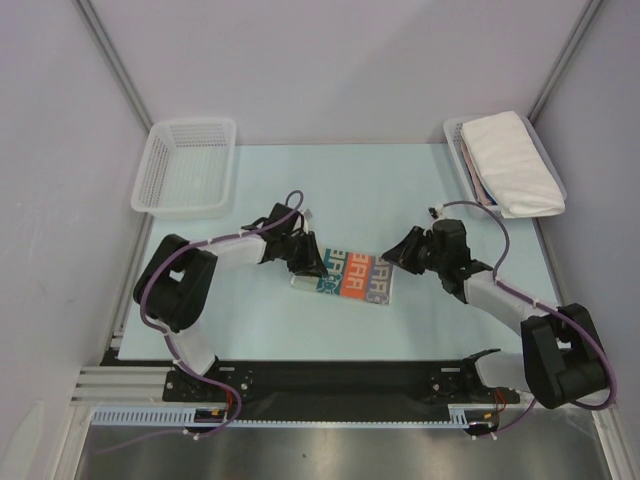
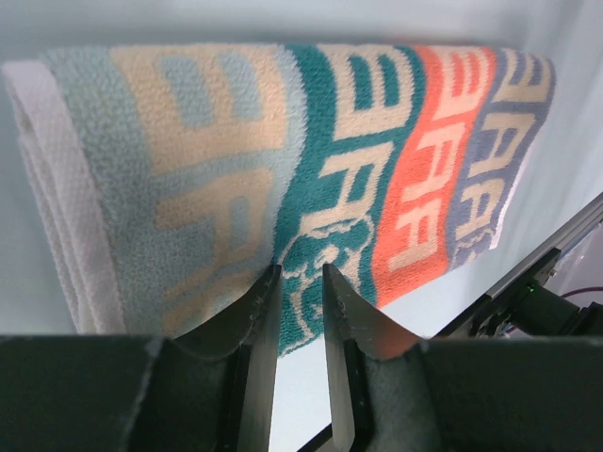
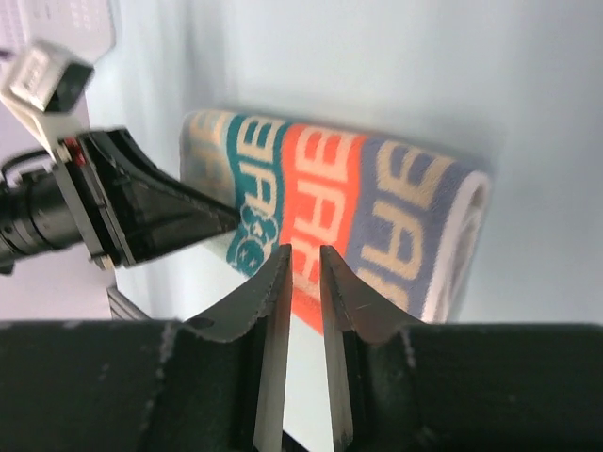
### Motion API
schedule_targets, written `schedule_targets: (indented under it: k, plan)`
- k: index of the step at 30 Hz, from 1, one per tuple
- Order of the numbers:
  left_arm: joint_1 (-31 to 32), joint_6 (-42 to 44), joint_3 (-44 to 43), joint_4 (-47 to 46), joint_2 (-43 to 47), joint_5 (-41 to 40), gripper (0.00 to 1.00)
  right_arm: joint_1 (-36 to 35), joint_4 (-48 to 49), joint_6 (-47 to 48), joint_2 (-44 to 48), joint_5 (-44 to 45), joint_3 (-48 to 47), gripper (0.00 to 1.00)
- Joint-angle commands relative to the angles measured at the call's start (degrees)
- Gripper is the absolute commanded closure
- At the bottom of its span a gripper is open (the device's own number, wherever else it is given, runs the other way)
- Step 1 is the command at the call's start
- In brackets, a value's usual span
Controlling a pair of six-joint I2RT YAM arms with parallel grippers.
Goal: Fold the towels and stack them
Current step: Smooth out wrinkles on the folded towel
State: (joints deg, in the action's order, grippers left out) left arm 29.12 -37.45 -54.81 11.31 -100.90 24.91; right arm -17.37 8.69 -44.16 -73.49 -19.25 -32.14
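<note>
A folded lettered towel (image 1: 345, 281) lies flat at the middle of the pale blue table (image 1: 250, 330), with both arms reaching in to it from either side. Its upper face shows bands of pale blue, teal, orange and slate, each with large cream letters, and a white hem runs along its ends.

The left gripper (image 2: 300, 273) is at the towel's left end. In the left wrist view its jaws stand a narrow slit apart, with the tips right at the towel's near edge, over the teal band. The right wrist view shows one of its dark fingers (image 3: 188, 218) touching the cloth by the teal letters. Whether any cloth is pinched between the jaws cannot be told.

The right gripper (image 3: 303, 250) is at the towel's right end. Its jaws are also parted by a narrow slit, and nothing is seen between them. From its own camera the tips line up with the near edge of the orange band. From overhead it sits just off the towel's far right corner, and contact cannot be made out.

At the far right corner of the table, a white mesh basket (image 1: 455, 135) holds a folded white towel (image 1: 512, 160) that overhangs its rim. The edge of a pinkish cloth (image 1: 480, 188) shows beneath the towel on its left side. A second mesh basket (image 1: 180, 208) stands at the far left corner, well apart from the lettered towel.
</note>
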Motion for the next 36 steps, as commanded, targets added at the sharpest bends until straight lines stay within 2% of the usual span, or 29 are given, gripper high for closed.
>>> schedule_targets:
  k: [1, 6, 13, 23, 30, 36]
  plan:
    - [-0.4, 1.1, -3.8, 0.7, 1.4, -0.3, 0.71, -3.8, -3.8, 0.9, 0.8, 1.1, -0.4, 0.76]
    - [-0.3, 0.9, -7.1, 0.6, 0.5, 1.2, 0.70, -12.1, 1.9, -0.6, -5.9, 1.4, -1.9, 0.78]
    - [-0.7, 0.5, -10.0, -1.2, -6.1, 1.1, 0.71, -13.7, 10.1, -2.9, -13.9, -0.9, 0.8, 0.79]
    - [-5.4, 2.2, -8.5, -2.3, -8.3, -4.3, 0.71, -12.1, 17.5, -4.3, -15.0, -0.5, 12.4, 0.80]
    - [-6.3, 3.9, -11.4, 1.8, -5.9, -5.1, 0.66, -11.9, 18.3, -5.1, -14.3, -1.2, 12.4, 0.81]
    - [-6.3, 5.3, -9.4, 7.1, 2.1, -6.6, 0.65, -11.5, 13.3, -5.2, -9.5, -1.1, 10.2, 0.81]
